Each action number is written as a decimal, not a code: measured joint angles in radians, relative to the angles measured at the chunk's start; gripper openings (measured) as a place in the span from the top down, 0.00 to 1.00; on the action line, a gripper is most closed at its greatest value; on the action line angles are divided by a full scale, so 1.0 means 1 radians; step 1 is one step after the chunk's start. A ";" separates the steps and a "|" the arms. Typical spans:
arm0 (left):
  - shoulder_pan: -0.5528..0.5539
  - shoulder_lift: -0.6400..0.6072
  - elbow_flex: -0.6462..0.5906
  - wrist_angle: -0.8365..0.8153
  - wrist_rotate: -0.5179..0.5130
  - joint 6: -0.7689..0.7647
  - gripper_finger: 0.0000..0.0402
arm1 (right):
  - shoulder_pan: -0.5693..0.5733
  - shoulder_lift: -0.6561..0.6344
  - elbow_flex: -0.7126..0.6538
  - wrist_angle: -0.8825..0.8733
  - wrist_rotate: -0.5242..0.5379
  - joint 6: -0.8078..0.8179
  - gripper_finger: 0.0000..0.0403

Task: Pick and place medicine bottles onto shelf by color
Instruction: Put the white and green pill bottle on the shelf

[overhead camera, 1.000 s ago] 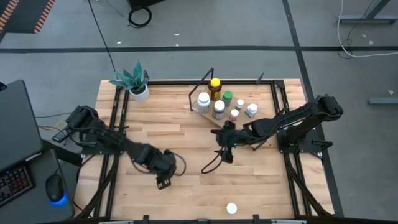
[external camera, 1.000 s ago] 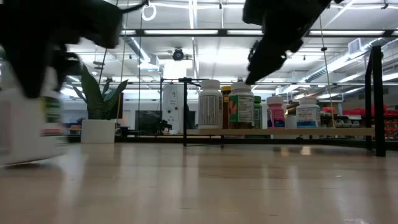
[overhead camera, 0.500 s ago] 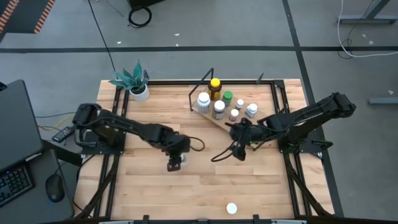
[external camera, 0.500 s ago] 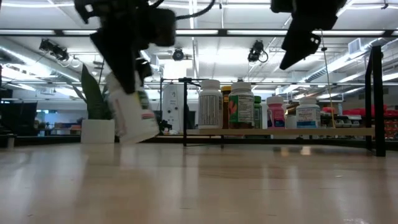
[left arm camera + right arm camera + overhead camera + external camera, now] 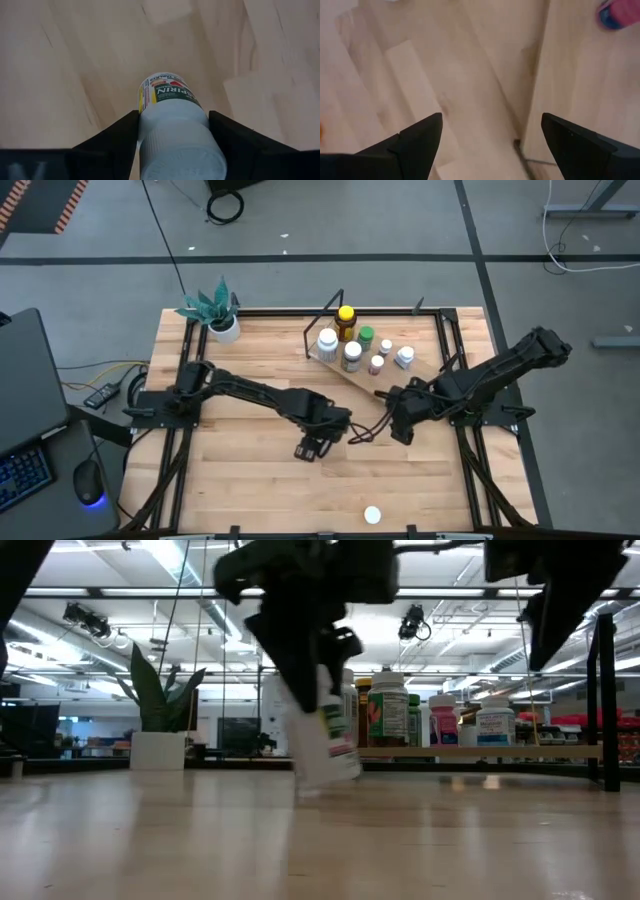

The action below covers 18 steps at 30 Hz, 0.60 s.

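White plastic bottle [image 5: 172, 125], green label, is clamped between the left gripper [image 5: 312, 446] fingers, carried tilted just above the wood tabletop [image 5: 250, 490] near its middle, clear of the surface in the low view. Right gripper [image 5: 400, 428] hangs w/ jaws spread wide, nothing between them, just beside the shelf [image 5: 345, 372] front edge. Shelf sits at the far side w/ approx six bottles [image 5: 352, 345] standing on it. One small white cap-like item [image 5: 372, 515] lies alone near the table's front edge; potted plant [image 5: 215, 310] at far-left corner.

Overhead and table-level views share the shelf [image 5: 360, 370]; wrists look down close.
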<state>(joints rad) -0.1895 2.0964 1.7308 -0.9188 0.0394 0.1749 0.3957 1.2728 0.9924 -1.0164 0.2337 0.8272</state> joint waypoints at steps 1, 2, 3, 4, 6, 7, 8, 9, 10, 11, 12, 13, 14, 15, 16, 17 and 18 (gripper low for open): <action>0.001 0.011 0.022 -0.004 -0.004 0.019 0.43 | 0.017 0.000 0.000 0.002 0.000 0.016 0.14; 0.004 0.023 0.045 -0.007 -0.006 0.033 0.43 | 0.033 0.000 0.000 0.003 0.000 0.034 0.14; 0.007 0.033 0.067 -0.005 -0.011 0.049 0.43 | 0.048 0.000 0.000 0.002 0.000 0.049 0.14; 0.008 0.041 0.083 -0.009 -0.015 0.061 0.43 | 0.063 0.000 0.000 0.002 0.000 0.065 0.14; 0.010 0.054 0.107 -0.029 -0.021 0.083 0.43 | 0.088 0.000 0.001 0.001 0.001 0.096 0.14; 0.010 0.062 0.116 -0.032 -0.025 0.098 0.43 | 0.099 0.000 0.001 0.000 0.005 0.110 0.14; 0.010 0.066 0.121 -0.035 -0.025 0.106 0.43 | 0.109 -0.001 0.001 -0.002 0.008 0.122 0.14; 0.010 0.067 0.121 -0.045 -0.028 0.116 0.43 | 0.118 -0.001 0.002 -0.002 0.013 0.136 0.14; 0.010 0.067 0.121 -0.053 -0.028 0.123 0.43 | 0.126 -0.001 0.002 -0.003 0.016 0.148 0.14; 0.010 0.070 0.122 -0.048 -0.028 0.125 0.43 | 0.133 -0.001 0.002 -0.005 0.016 0.159 0.14; 0.009 0.073 0.123 -0.043 -0.028 0.125 0.43 | 0.139 -0.001 0.002 -0.006 0.016 0.170 0.14; 0.009 0.075 0.123 -0.048 -0.027 0.125 0.43 | 0.144 -0.001 0.002 -0.005 0.016 0.178 0.14; 0.008 0.077 0.122 -0.058 -0.027 0.125 0.43 | 0.147 -0.001 0.002 -0.005 0.016 0.187 0.14; 0.009 0.077 0.121 -0.060 -0.027 0.125 0.43 | 0.150 -0.001 0.002 -0.004 0.016 0.194 0.14; 0.009 0.077 0.122 -0.057 -0.028 0.125 0.43 | 0.152 0.000 0.002 -0.004 0.016 0.195 0.14; 0.009 0.077 0.122 -0.056 -0.028 0.124 0.43 | 0.153 0.000 0.002 -0.004 0.017 0.196 0.14; 0.009 0.077 0.122 -0.057 -0.028 0.120 0.43 | 0.154 0.000 0.002 -0.005 0.019 0.196 0.14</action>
<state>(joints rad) -0.1802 2.1731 1.8530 -0.9762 0.0116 0.2949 0.5495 1.2724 0.9939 -1.0210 0.2530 1.0233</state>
